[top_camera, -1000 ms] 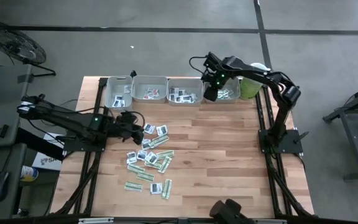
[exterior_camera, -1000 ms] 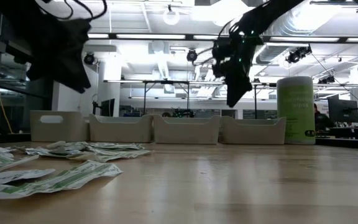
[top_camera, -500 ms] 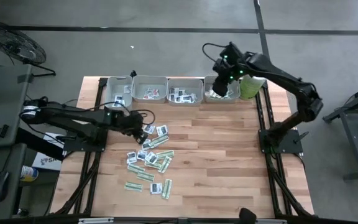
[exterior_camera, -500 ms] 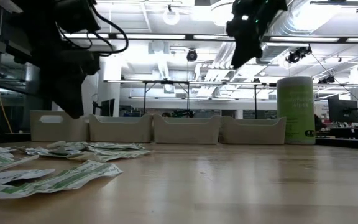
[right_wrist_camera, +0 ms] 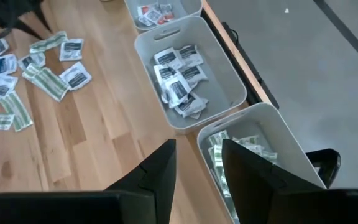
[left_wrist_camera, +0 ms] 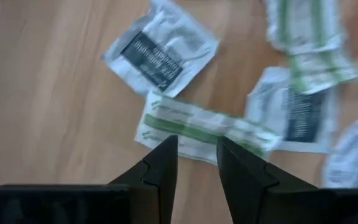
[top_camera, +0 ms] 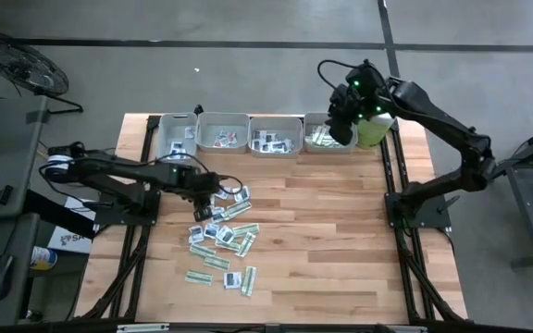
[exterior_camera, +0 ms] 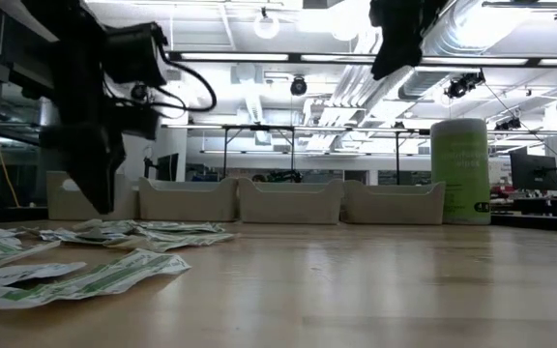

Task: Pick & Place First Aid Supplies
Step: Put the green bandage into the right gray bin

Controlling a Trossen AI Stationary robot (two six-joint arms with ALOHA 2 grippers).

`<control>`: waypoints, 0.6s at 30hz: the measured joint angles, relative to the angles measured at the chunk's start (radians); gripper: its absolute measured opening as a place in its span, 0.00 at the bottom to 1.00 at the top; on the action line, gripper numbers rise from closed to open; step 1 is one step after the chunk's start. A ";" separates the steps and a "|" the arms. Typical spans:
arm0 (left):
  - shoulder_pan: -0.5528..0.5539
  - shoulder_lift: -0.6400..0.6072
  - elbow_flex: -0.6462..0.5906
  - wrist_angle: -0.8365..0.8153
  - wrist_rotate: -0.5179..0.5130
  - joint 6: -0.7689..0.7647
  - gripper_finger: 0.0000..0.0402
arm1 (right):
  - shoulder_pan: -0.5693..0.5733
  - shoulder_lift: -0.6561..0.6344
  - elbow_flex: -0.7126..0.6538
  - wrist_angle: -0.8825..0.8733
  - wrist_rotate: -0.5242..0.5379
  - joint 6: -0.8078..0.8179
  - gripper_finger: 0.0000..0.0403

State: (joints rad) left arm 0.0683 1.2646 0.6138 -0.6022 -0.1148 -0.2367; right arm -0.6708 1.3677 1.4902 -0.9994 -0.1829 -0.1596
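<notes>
Sachets (top_camera: 222,231) are lying loose on the table (top_camera: 340,240) left of centre, some overlapping; others are already sitting in the four trays (top_camera: 276,135) along the far edge. They are looking thin, flat and very light, with soft crinkly wrappers that are probably slippery, so a pinch across the narrow width, or on a lifted edge, is seeming the best hold. Pressing flat on one is likely just sliding it over the wood.

The left gripper (left_wrist_camera: 196,163) is hanging low over the pile's far-left corner, its fingers parted with nothing between them, and is pointing at a green-white strip (left_wrist_camera: 204,127) just beyond the tips. A squarish white sachet (left_wrist_camera: 160,47) with a dark label is lying beside that strip.

The right gripper (right_wrist_camera: 197,163) is hovering high over the far-right tray (right_wrist_camera: 257,149), which is holding green strips; its fingers are apart and empty too.

Writing on the dark labels and on the green tub (exterior_camera: 461,171) is showing, but it is too blurred to read.
</notes>
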 joint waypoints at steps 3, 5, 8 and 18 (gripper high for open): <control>0.000 0.037 0.000 0.001 -0.054 0.006 0.28 | 0.013 -0.003 0.000 -0.014 0.000 0.001 0.31; 0.000 0.053 0.000 0.001 -0.094 0.006 0.28 | 0.023 -0.003 0.000 -0.022 0.000 -0.003 0.31; 0.006 0.061 0.000 0.007 -0.111 0.017 0.28 | 0.039 -0.003 0.000 -0.026 0.000 -0.018 0.31; 0.126 0.062 0.000 0.015 0.014 0.169 0.28 | 0.059 -0.003 0.000 -0.032 0.000 -0.045 0.31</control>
State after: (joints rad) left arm 0.1939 1.3262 0.6136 -0.5869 -0.1011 -0.0675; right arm -0.6121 1.3647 1.4906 -1.0317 -0.1829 -0.2043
